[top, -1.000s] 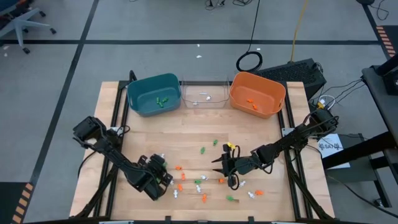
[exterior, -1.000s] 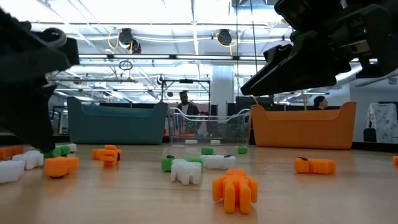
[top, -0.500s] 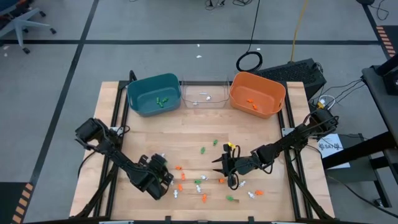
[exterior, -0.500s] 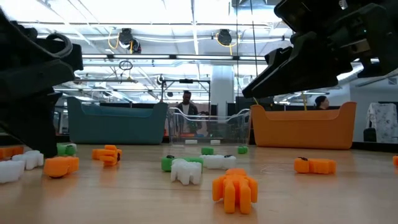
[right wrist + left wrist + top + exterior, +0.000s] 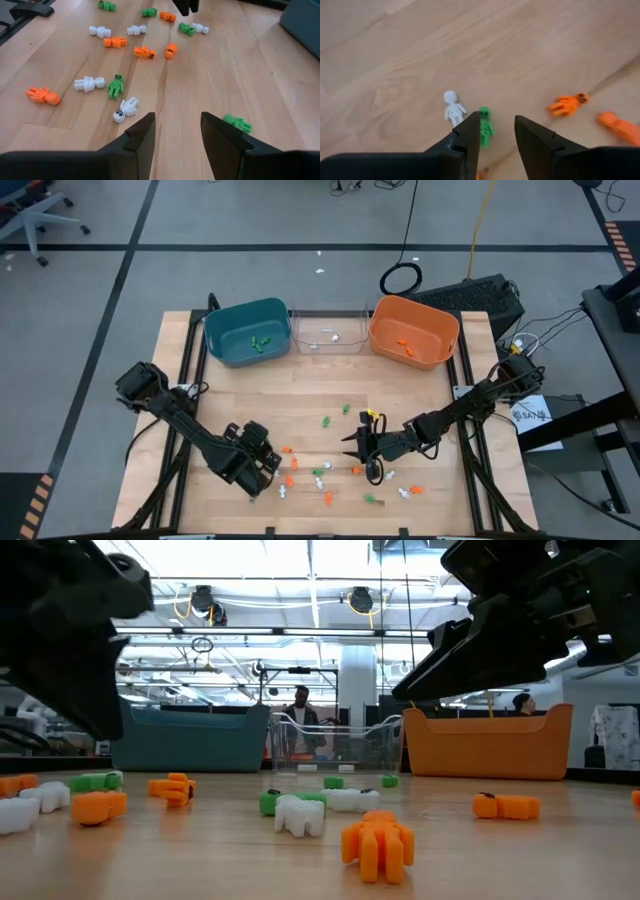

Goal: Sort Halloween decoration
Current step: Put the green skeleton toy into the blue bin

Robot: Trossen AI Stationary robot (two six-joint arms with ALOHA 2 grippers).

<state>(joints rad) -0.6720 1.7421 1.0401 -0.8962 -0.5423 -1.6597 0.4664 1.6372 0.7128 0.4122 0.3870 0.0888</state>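
The Halloween decoration, many tiny orange, green and white figures (image 5: 322, 474), lies scattered on the near middle of the wooden table (image 5: 300, 395). My left gripper (image 5: 268, 468) hangs open a little above the table at the scatter's left end. Its fingers (image 5: 470, 131) have bare wood between them, with a green figure (image 5: 485, 127) and a white skeleton (image 5: 453, 107) lying just beyond them. My right gripper (image 5: 349, 446) hovers open over the scatter's right side, pointing toward the table's left; its wrist view shows wood between its fingers (image 5: 142, 131).
Three bins stand in a row at the far edge: teal (image 5: 247, 332) with green pieces, clear (image 5: 328, 332) with white ones, orange (image 5: 413, 330) with orange ones. Bare wood lies between the bins and the scatter. People show in the room behind the table (image 5: 298, 705).
My left gripper has risen off the table. A green figure that it partly hid in the low view now lies in plain sight on the wood. My right gripper has kept still.
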